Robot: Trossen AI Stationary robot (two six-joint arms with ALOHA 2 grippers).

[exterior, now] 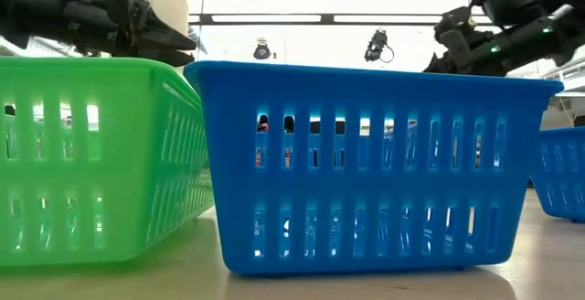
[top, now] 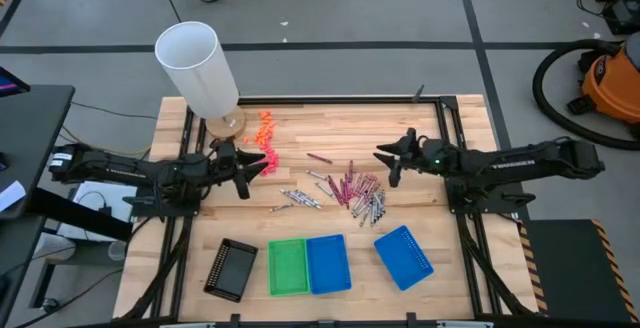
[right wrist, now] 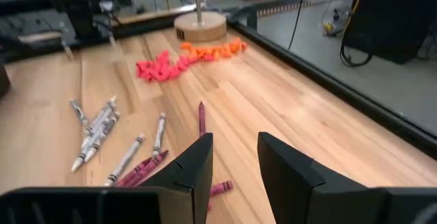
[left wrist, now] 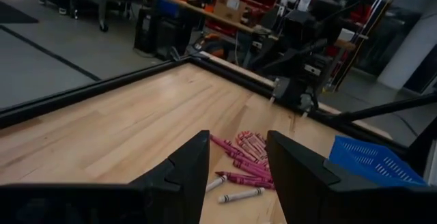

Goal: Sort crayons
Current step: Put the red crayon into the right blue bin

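While both arms hover above the wooden table [top: 330, 133], the left gripper [top: 262, 165] sits left of the scattered silver-grey, magenta and dark-red crayons [top: 350, 190], fingers apart, nothing held. Pile lies mid-table, sticks mostly diagonal. Right gripper [top: 386, 158], fingers apart and empty, hangs just beyond the pile's far edge, likely the nearer arm.
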